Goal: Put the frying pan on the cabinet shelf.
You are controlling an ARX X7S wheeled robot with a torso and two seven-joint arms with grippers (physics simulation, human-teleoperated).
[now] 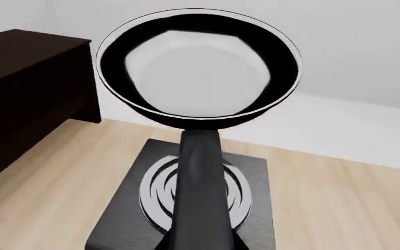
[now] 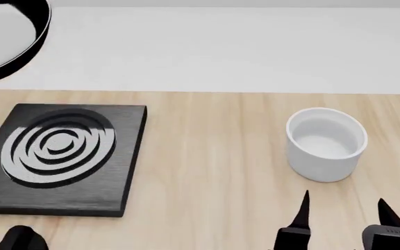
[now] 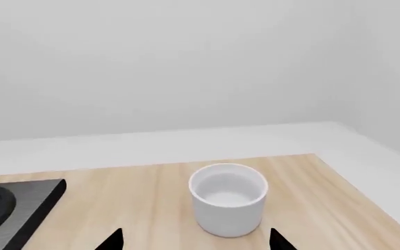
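Observation:
The frying pan (image 1: 198, 67) is a round black pan with a thin pale rim. It is held up in the air above the burner plate, and its handle (image 1: 200, 198) runs back into my left gripper (image 1: 200, 246), which is shut on it. In the head view only part of the pan (image 2: 5, 36) shows, at the top left. The dark brown cabinet (image 1: 26, 83) stands off to the pan's side in the left wrist view. My right gripper (image 2: 344, 205) is open and empty over the table, just short of the white cup; its tips also show in the right wrist view (image 3: 195, 240).
A flat square black burner plate (image 2: 61, 156) with raised rings lies on the wooden table (image 2: 214, 172) at the left. A white cylindrical cup (image 2: 325, 143) stands at the right, also seen in the right wrist view (image 3: 228, 198). A white wall is behind the table.

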